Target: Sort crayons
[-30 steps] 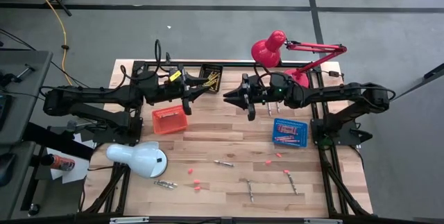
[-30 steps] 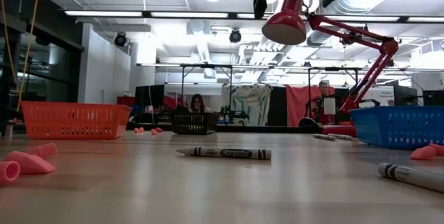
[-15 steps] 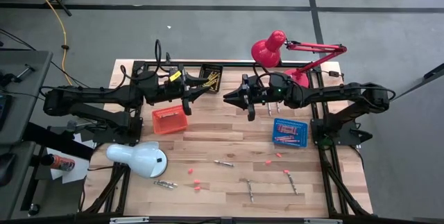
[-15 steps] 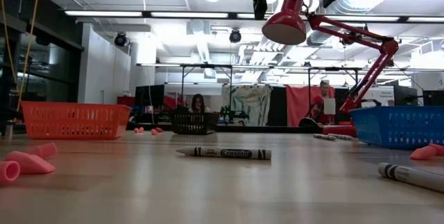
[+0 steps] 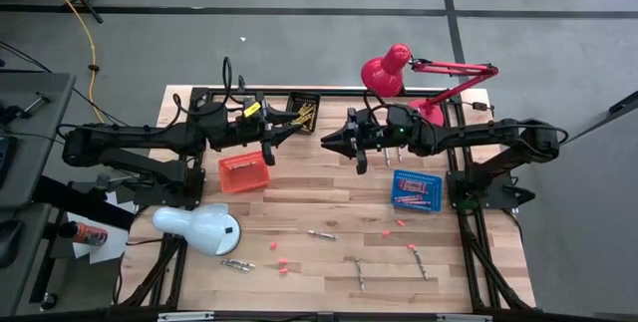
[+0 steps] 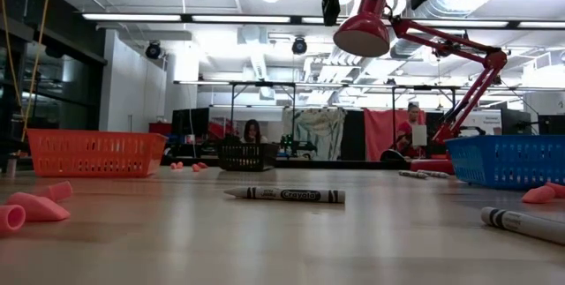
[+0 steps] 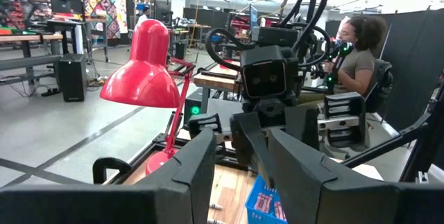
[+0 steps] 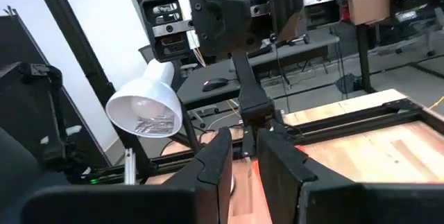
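Note:
Several purplish-grey crayons lie flat on the near half of the table: one [image 5: 321, 234] near the middle, which also shows in the low view [image 6: 282, 195], one pair [image 5: 236, 264] at the near left, and two more [image 5: 359, 270], [image 5: 419, 260]. Red/pink crayons lie in the blue basket [image 5: 416, 189]. Yellow ones lie in the black basket [image 5: 302, 113]. My left gripper [image 5: 291, 127] and my right gripper [image 5: 325, 141] hang high over the far middle of the table, facing each other. Both are empty, with a gap between the fingers [image 7: 239, 172], [image 8: 244, 161].
An orange basket [image 5: 244, 171] stands left of centre. A white lamp [image 5: 199, 227] lies at the near left and a red lamp [image 5: 389, 71] stands at the far right. Small pink bits [image 5: 279, 254], [image 5: 399, 224] are scattered on the near wood. People sit in the room beyond.

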Tool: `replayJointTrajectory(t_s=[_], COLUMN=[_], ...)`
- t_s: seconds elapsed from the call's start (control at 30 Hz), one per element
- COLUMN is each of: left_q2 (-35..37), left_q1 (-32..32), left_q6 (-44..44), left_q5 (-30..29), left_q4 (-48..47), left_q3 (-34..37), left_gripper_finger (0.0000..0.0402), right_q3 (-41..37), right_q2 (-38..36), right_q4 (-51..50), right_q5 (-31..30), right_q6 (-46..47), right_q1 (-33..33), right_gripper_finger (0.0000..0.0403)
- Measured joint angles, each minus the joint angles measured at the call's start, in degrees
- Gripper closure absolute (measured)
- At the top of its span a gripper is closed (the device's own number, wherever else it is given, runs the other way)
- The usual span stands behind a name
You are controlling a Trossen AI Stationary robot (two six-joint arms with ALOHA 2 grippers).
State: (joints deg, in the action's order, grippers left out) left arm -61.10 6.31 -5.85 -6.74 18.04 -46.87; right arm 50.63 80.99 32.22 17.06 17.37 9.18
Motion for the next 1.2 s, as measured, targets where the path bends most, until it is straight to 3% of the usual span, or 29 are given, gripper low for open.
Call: replayJointTrajectory(t_s=[0.17, 0.3, 0.4, 0.57, 0.73, 1.2], left_q2=[0.0, 0.0, 0.0, 0.0, 0.0, 0.0], left_q1=[0.0, 0.0, 0.1, 0.1, 0.1, 0.0], left_q6=[0.0, 0.0, 0.1, 2.8, 5.9, 7.8], left_q5=[0.0, 0.0, 0.0, 0.0, 0.0, 0.0], left_q4=[-0.2, -0.2, -0.2, -0.2, -0.2, -0.3], left_q3=[0.0, 0.0, 0.0, 0.0, 0.0, 0.0], left_gripper_finger=[0.028, 0.028, 0.028, 0.028, 0.028, 0.028], right_q3=[0.0, 0.0, 0.0, 0.0, 0.4, 27.0], right_q2=[0.0, 0.0, 0.0, 0.0, 1.5, 29.5], right_q4=[-10.3, -25.1, -30.5, -35.8, -37.5, -57.6], right_q5=[-0.6, -6.9, -11.0, -15.6, -16.5, -16.6], right_q6=[-5.2, -7.0, -5.9, -1.4, 3.9, -2.2], right_q1=[-4.9, -10.4, -14.7, -20.8, -24.0, -27.4], right_gripper_finger=[0.034, 0.034, 0.0331, 0.0278, 0.0221, 0.0206])
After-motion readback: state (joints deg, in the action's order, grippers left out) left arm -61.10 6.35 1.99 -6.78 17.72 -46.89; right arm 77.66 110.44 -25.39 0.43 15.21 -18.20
